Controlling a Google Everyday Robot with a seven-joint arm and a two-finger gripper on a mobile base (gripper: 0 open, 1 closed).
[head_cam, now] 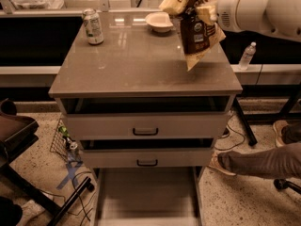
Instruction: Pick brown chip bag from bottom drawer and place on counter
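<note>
brown chip bag (195,34) in gripper (203,11) above counter (131,67)

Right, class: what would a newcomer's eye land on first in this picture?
The brown chip bag stands out first, hanging crumpled from the gripper above the right rear of the counter. Next comes the bottom drawer, pulled wide open near the floor. A drinks can and a white bowl stand towards the counter's far edge.

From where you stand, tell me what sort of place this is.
Probably an office break area: counter over drawers, soda can, bowl. The gripper holds the brown chip bag above the counter.
</note>
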